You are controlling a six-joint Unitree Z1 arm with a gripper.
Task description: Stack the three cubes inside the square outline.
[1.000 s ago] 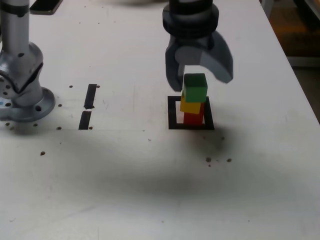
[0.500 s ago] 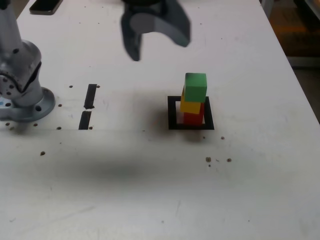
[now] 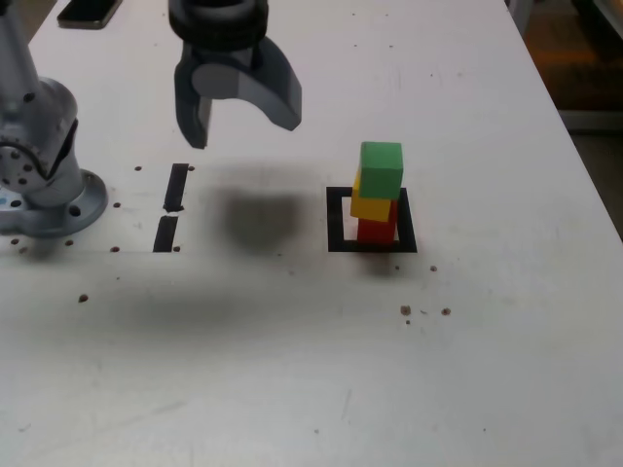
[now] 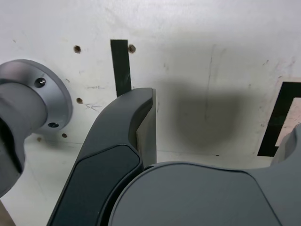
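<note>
The three cubes stand in one slightly skewed stack: green cube (image 3: 381, 167) on top, yellow cube (image 3: 372, 205) in the middle, red cube (image 3: 377, 230) at the bottom. The stack rests inside the square outline (image 3: 337, 219), towards its right side in the exterior view. My gripper (image 3: 241, 126) hangs above the table well to the exterior view's left of the stack, open and holding nothing. In the wrist view the gripper (image 4: 221, 117) shows one dark finger (image 4: 136, 122) and a corner of the square outline (image 4: 277, 117). The cubes are out of the wrist view.
The arm's metal base (image 3: 39, 165) stands at the exterior view's left. Two short black bars (image 3: 176, 187) (image 3: 165, 233) lie between the base and the outline. A dark flat object (image 3: 88, 10) sits at the far left corner. The table's edge (image 3: 584, 146) runs along the right.
The gripper has left the stack, moving to the exterior view's left with its jaws opening wider. The three cubes have stayed in place.
</note>
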